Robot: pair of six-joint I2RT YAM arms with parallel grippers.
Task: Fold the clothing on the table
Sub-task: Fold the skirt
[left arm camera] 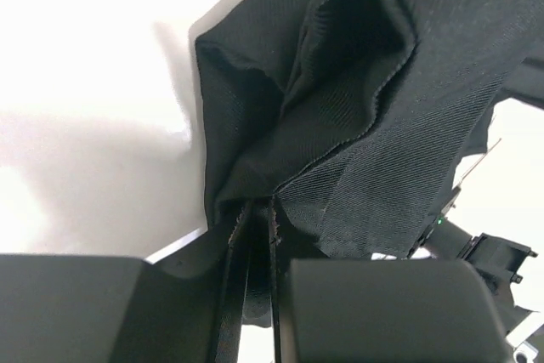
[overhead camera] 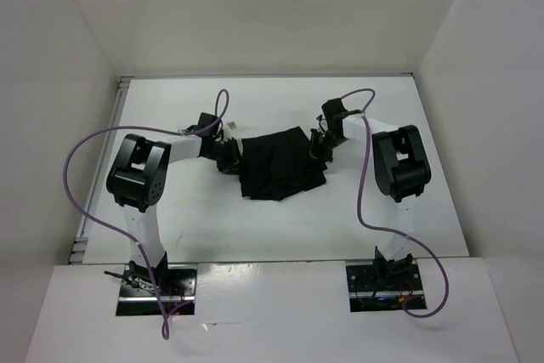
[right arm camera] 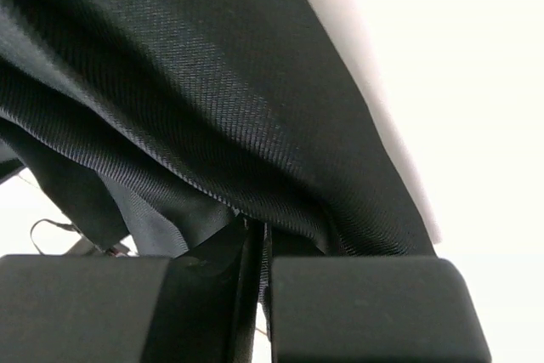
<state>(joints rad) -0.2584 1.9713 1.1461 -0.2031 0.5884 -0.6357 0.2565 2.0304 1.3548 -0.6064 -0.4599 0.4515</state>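
Observation:
The black clothing (overhead camera: 279, 163) lies bunched in the middle of the white table (overhead camera: 255, 227), between my two arms. My left gripper (overhead camera: 229, 157) is at its left edge, shut on a pinch of the clothing (left arm camera: 357, 125); the fabric rises in folds from between the narrow jaws of the left gripper (left arm camera: 253, 210). My right gripper (overhead camera: 318, 145) is at the right edge, jaws nearly together on a fold of the clothing (right arm camera: 212, 99), and the right gripper (right arm camera: 255, 229) has cloth draped over its tips. The fingertips themselves are hidden by fabric.
White walls enclose the table on three sides. A metal edge rail (overhead camera: 117, 125) runs along the left side. Purple cables (overhead camera: 85, 184) loop from both arms. The arm bases (overhead camera: 157, 286) sit at the near edge.

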